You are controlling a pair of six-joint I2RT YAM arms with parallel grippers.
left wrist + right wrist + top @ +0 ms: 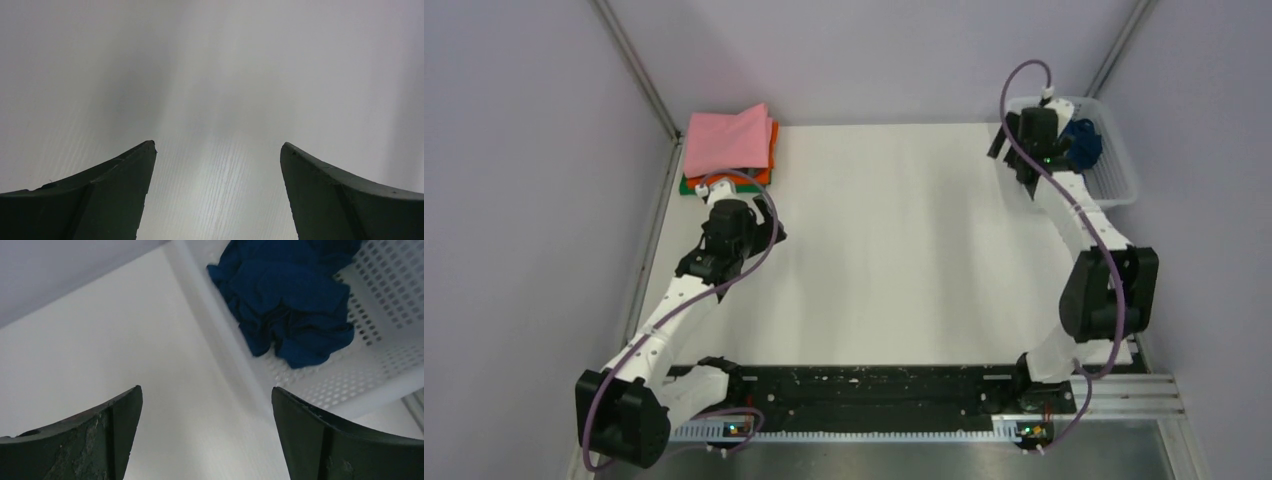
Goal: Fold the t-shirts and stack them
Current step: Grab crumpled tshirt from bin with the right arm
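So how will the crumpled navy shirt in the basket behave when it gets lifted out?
The navy shirt lies bunched in soft folds, so it will probably hang limp and unfurl from a pinch. It looks thin, so probably light. Its cloth might drag on the mesh basket wall. The open right hand is not yet touching it.

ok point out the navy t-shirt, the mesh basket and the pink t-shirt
navy t-shirt (292,305), right wrist view, middle of the crumpled cloth
white mesh basket (395,275), right wrist view, bare perforated mesh
pink t-shirt (727,140), top view, centre of its folded top face
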